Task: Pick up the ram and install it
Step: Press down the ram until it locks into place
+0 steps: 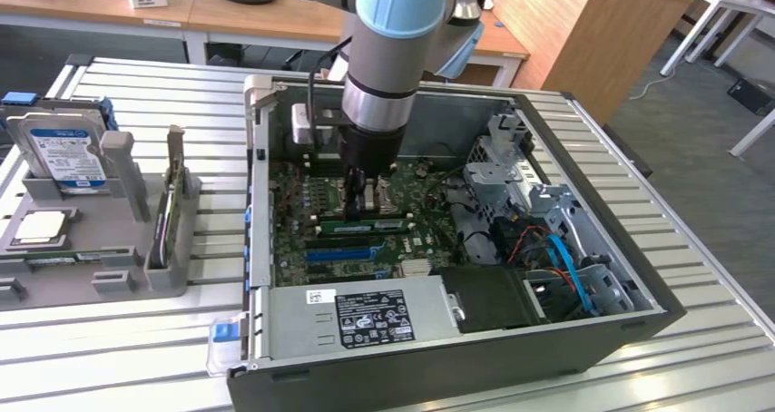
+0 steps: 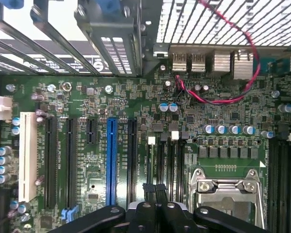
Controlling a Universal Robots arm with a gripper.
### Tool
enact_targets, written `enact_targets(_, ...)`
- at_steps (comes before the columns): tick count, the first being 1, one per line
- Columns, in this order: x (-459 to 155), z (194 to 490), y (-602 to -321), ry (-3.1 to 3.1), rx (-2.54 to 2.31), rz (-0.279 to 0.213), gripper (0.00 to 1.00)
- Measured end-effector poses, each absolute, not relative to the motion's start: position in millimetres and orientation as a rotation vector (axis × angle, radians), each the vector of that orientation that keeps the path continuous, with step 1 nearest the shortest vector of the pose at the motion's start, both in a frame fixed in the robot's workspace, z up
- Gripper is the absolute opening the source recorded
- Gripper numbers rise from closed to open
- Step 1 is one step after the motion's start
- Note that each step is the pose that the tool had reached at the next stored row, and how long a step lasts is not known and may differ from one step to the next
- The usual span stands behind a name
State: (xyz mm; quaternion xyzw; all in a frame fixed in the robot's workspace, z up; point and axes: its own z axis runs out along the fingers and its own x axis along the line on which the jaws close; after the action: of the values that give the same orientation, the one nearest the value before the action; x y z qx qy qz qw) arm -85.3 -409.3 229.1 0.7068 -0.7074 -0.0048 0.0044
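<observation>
Computer case point(image 1: 630, 326): open on the slatted table point(image 1: 145, 358), motherboard point(image 1: 303, 249) on its floor, drive cage along the exterior view's right
Ram point(image 1: 363, 224): green stick lying in a slot on the motherboard, right under the arm
Gripper point(image 1: 355, 214): fingers point(image 2: 155, 194) pressed together, tips on the ram
Grey rack point(image 1: 122, 212): hard drive point(image 1: 61, 153) upright inside
Room: case walls close around the arm
</observation>
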Motion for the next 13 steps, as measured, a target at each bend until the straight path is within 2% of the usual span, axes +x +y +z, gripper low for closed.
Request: enact_targets(13,-85.3,265.2,-409.3,-2.216,2.214,-0.015,0.11)
